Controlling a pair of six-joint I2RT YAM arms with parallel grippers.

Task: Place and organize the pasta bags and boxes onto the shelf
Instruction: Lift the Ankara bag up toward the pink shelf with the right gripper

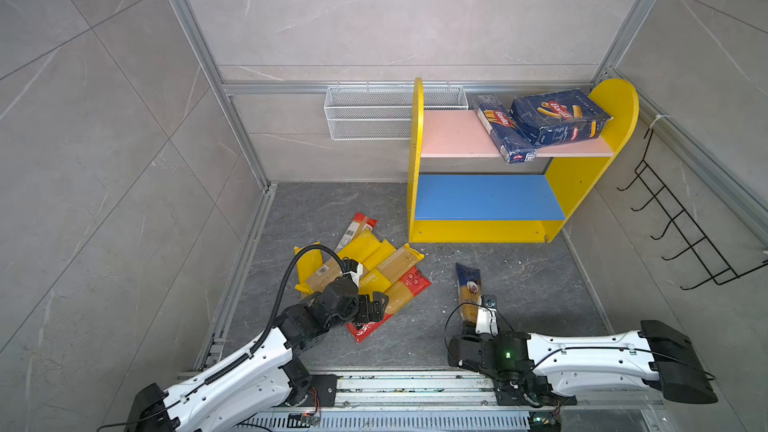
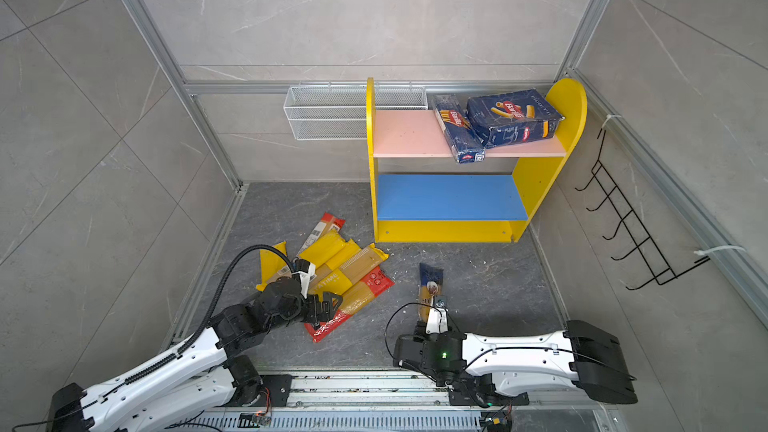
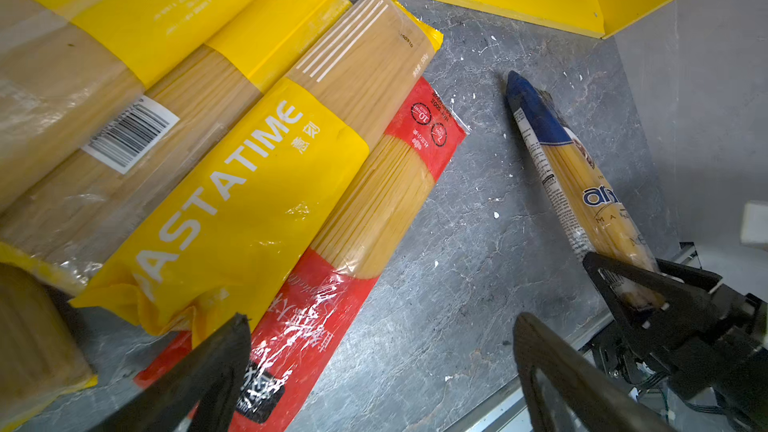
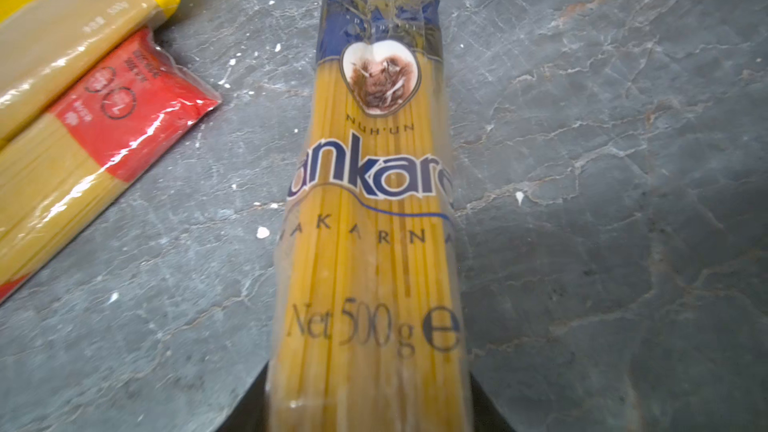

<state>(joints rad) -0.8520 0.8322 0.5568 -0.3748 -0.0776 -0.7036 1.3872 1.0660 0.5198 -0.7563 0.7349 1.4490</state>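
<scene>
The blue-ended "ankara" bag (image 1: 468, 284) (image 4: 370, 201) lies on the grey floor, and my right gripper (image 4: 368, 401) (image 1: 471, 317) is shut on its near end, one jaw against each side. The other bags form a heap (image 1: 374, 268) to the left, with the yellow PASTATIME pack (image 3: 232, 209) lying over a red-ended pack (image 3: 374, 209). My left gripper (image 3: 382, 326) (image 1: 374, 305) hovers open over that heap's near edge, holding nothing. Both pasta boxes rest on the shelf's (image 1: 615, 110) pink board: the narrow one leans on the wide one.
The shelf's blue lower board (image 1: 486, 197) is bare. A white wire basket (image 1: 365, 114) hangs on the back wall left of the shelf. A black hook rack (image 1: 681, 226) hangs on the right wall. Tiled walls close three sides; a metal rail (image 1: 415, 388) runs along the front.
</scene>
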